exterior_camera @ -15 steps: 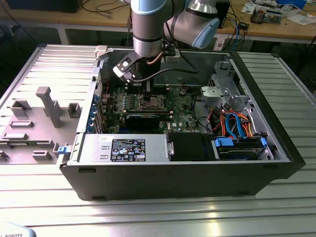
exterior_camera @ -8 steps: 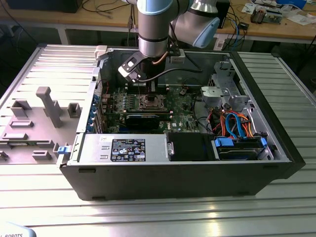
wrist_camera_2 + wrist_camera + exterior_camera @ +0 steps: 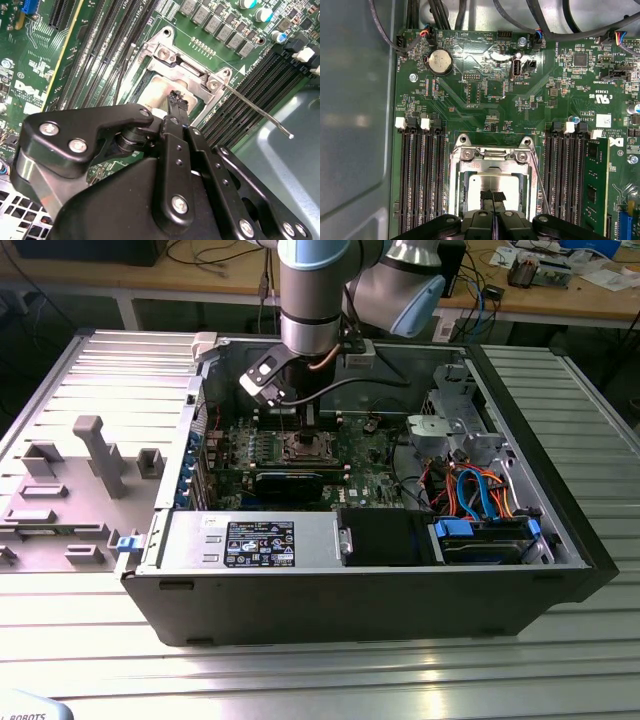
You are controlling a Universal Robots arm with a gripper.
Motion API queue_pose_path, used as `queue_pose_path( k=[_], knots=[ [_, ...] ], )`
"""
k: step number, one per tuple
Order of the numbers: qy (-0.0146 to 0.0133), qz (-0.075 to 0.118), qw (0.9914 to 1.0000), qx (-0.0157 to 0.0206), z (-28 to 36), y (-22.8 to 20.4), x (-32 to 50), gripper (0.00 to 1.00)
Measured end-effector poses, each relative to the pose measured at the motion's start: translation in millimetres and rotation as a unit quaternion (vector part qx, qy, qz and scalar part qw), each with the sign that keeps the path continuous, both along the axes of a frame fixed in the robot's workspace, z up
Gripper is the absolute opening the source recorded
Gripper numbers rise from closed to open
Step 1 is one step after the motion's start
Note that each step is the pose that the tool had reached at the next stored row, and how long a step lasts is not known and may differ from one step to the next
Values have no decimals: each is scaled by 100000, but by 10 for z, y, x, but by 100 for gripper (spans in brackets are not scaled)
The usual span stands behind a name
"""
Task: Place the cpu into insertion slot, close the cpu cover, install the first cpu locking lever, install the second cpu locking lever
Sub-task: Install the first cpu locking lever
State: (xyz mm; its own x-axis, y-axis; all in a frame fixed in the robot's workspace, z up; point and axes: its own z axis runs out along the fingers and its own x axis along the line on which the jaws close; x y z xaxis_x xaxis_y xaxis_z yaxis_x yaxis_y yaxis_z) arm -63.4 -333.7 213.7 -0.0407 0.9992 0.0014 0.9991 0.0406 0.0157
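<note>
The cpu (image 3: pixel 479 183) lies flat in its socket on the green motherboard, its silver-grey top showing through the cut-out of the cpu cover (image 3: pixel 492 156). That silvery frame is folded down over the socket (image 3: pixel 305 448). My gripper (image 3: pixel 493 196) hangs straight over the chip, fingers pressed together with nothing between them, tips at or just above the metal top (image 3: pixel 160 92). In the second wrist view the gripper (image 3: pixel 176 100) hides part of the cover (image 3: pixel 172 55). One thin wire locking lever (image 3: pixel 260 112) sticks up and away from the socket corner. Another wire lever (image 3: pixel 122 75) runs along the opposite side.
Black memory slots (image 3: pixel 420 180) flank the socket, with one green memory stick (image 3: pixel 596 185) seated. The grey case wall (image 3: pixel 355 125) stands close by. A black card (image 3: pixel 290 480), power supply (image 3: pixel 250 540), drive cage (image 3: pixel 445 420) and cables (image 3: pixel 470 495) share the case. A grey fixture plate (image 3: pixel 70 490) lies outside.
</note>
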Motion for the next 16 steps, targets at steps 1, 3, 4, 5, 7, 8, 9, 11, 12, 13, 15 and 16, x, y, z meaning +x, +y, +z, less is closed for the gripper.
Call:
queue_pose_path(
  k=[1, 3, 4, 5, 7, 8, 9, 11, 12, 13, 15, 16],
  knots=[
    [-3, 0, 100000, 4, 5, 0, 0, 12],
    [-4, -1, 100000, 7, 24, 0, 0, 12],
    [-3, 1, 100000, 8, 28, 0, 0, 12],
    [-6, -2, 100000, 8, 36, 0, 0, 12],
    [-3, 0, 100000, 6, 47, 0, 0, 12],
    [-3, 2, 100000, 6, 50, 0, 0, 12],
    [-8, 3, 100000, 13, 51, 0, 0, 12],
    [0, 0, 100000, 3, 62, 0, 0, 12],
    [-2, -1, 100000, 4, 68, 0, 0, 12],
    [-11, 1, 100000, 16, 73, 0, 0, 12],
    [-5, 1, 100000, 4, 86, 0, 0, 12],
    [-11, 1, 100000, 17, 87, 0, 0, 12]
  ],
)
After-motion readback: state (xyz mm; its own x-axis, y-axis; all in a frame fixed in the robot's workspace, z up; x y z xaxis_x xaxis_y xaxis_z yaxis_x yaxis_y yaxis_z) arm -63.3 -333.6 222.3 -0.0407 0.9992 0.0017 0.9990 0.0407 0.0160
